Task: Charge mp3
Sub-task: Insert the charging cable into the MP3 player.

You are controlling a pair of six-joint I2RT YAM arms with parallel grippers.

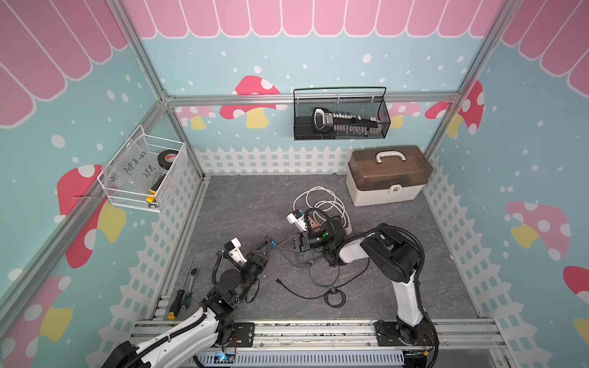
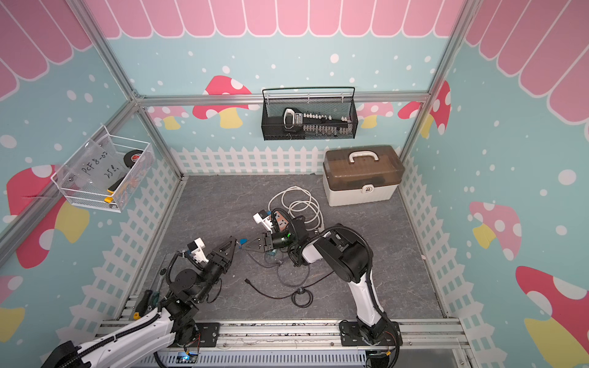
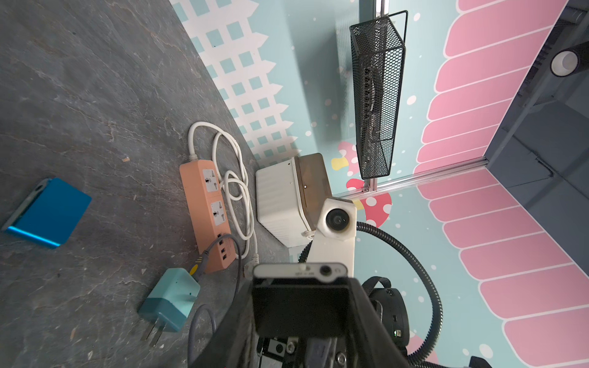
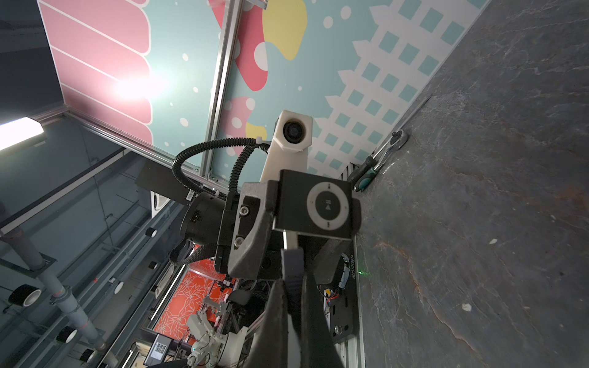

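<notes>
**Task item.** The mp3 (image 4: 318,207), dark with a pale control ring, is clamped between the fingers of the left gripper (image 1: 268,242). It is clear of the surface (image 1: 242,207), above its middle and a little toward the left edge. The left jaws stand narrowly apart, pressed on the mp3's two sides.

**Right gripper.** The right gripper (image 1: 280,246) faces the left one tip to tip. Its jaws are closed fully on a grey plug (image 4: 291,264). The plug's pale tip meets the mp3's near edge — whether it is seated cannot be told.

**Nearby.**
- A blue device (image 3: 47,212) lies flat on the surface just beside the two gripper tips.
- Behind the right gripper, toward the back edge, lies an orange strip (image 3: 207,210). Its white cord (image 1: 322,197) is coiled beside it.
- A teal adapter (image 3: 172,299) lies just beside the strip's end, prongs bare.
- A grey cable (image 3: 223,237), yellow at its collar, meets the adapter and arches over that end of the strip.
- A black cable (image 1: 306,294) trails loose toward the front edge and has a small coil partway along.

**Periphery.**
- A box (image 1: 389,178) with a brown lid stands in the back right corner.
- A ratchet (image 1: 193,274) and a black tool (image 1: 176,302) lie along the left edge, near the front corner.
- A black basket (image 1: 341,133) hangs on the back wall and a white basket (image 1: 172,178) on the left wall — both loaded.
</notes>
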